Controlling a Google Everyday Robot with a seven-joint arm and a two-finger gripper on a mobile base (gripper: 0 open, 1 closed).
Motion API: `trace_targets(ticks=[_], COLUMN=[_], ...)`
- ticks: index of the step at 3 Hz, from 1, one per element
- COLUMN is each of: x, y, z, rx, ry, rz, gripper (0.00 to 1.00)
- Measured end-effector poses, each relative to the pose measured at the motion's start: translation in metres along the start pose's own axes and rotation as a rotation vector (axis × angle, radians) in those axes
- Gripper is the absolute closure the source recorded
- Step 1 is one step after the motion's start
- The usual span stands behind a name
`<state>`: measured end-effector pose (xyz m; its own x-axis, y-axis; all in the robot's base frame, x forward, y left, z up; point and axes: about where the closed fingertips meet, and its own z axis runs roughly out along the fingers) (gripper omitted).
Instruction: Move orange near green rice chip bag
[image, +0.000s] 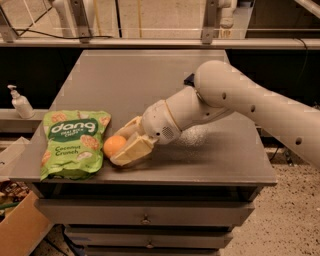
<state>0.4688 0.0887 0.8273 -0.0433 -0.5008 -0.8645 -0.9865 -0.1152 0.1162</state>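
At the front-left of the table (150, 80), the gripper (124, 144) is opening around the orange (114, 146), one finger on either side of it. The orange sits just beside the right edge of the green chip bag (75, 142), maybe touching it. Can't tell if it's resting on the surface or a hair above. Placement looks basically done; release is under way, I'd say.

Risks:
- The orange is round and close to the front edge, so letting go from any height could send it rolling off.
- Opening fingers may nudge the bag.
- A sideways pull-out could drag the orange away from the bag.
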Motion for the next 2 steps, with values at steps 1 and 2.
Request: trace_targets(ticks=[1, 2], x=[0.0008, 0.0006], y=[-0.0050, -0.0085], z=[-0.0028, -0.0076], rx=[0.015, 0.035], ry=[0.014, 0.021], rz=[-0.015, -0.040], gripper=[0.24, 0.00])
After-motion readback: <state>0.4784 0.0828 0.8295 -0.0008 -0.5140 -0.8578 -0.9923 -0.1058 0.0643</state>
